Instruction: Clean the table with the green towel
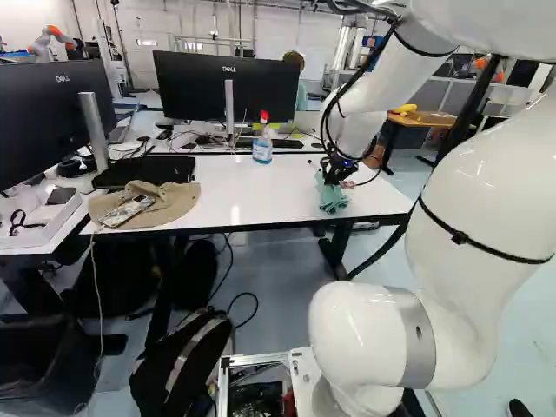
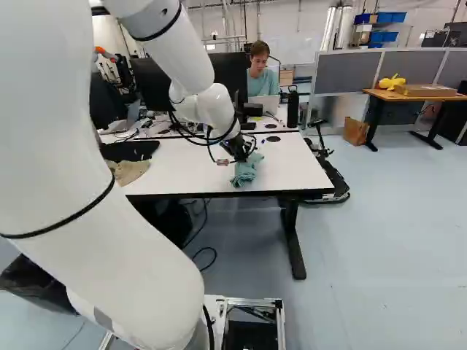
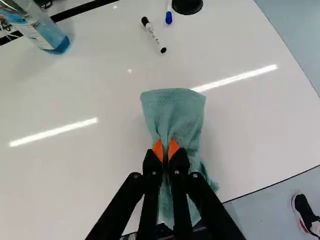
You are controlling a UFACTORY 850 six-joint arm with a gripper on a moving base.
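Bench: the long white top with a dark edge (image 1: 248,191) spreads out ahead of the arm.
Green towel: the crumpled, blue-green cloth (image 3: 175,110) lies on the bench towards its right-hand end, close to the near edge, as I see it in both base views.
Pincer: the black two-fingered tool (image 2: 245,157) is closed on the towel, with a fold nipped between its orange pads (image 3: 157,150); part of the cloth fans out flat ahead of the fingers, and the rest bunches beneath them.
Markers: a white pen with black ends (image 3: 154,36) and a blue-tipped one (image 3: 169,16) lie ahead of the towel, apart from it.
Disc: a round black piece (image 3: 187,4) sits just beside the blue-tipped pen.
Spray bottle: clear, with blue liquid and a red top (image 1: 261,143), it stands upright near the far edge.
Cap: a tan cloth one (image 1: 174,205) sits at the left of the left base view, a patterned phone (image 1: 129,211) lying on it.
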